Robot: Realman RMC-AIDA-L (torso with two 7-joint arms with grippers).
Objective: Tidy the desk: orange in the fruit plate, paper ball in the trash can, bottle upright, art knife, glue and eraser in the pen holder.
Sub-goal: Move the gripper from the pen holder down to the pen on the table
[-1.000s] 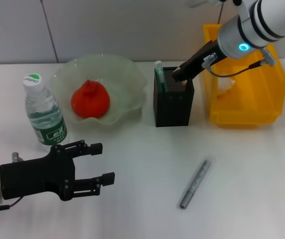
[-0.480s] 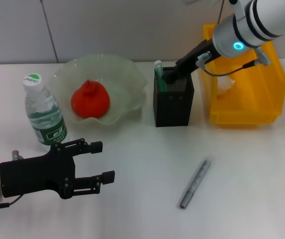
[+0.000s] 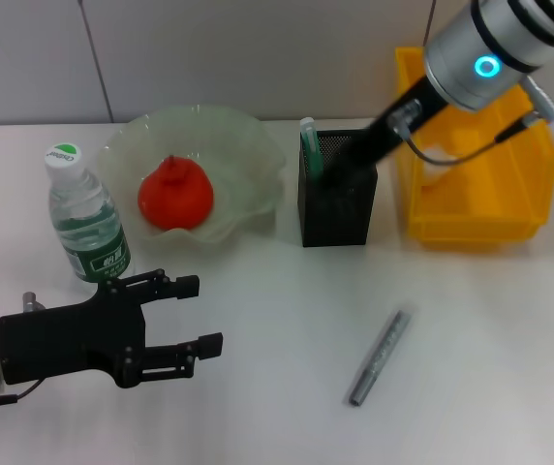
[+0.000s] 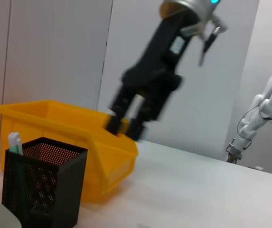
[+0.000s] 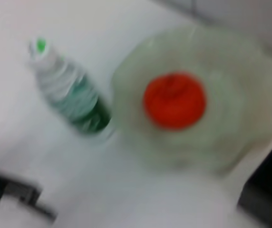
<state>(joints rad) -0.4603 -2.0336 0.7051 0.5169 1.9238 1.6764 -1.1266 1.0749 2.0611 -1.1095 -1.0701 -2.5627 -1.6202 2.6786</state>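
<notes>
While the right gripper [image 3: 340, 163] reaches over the pen holder [image 3: 337, 189] near the desk's far edge, I cannot tell how its jaws stand from the head view. The glue [image 3: 309, 145] stands in the holder. The trash can [image 3: 476, 165] sits just beside it at the far right corner. The orange [image 3: 174, 194] lies in the fruit plate [image 3: 248, 155], the bottle [image 3: 86, 220] stands upright toward the left edge, and the art knife [image 3: 378, 356] lies flat on the desk [image 3: 471, 349] nearer the front. The left gripper [image 3: 195, 315] hovers at the front left corner, jaws spread and holding nothing.

From the left wrist view, the right gripper's dark fingers [image 4: 113, 124] show a narrow gap above the holder.

From the right wrist view, orange, plate and bottle appear blurred.
</notes>
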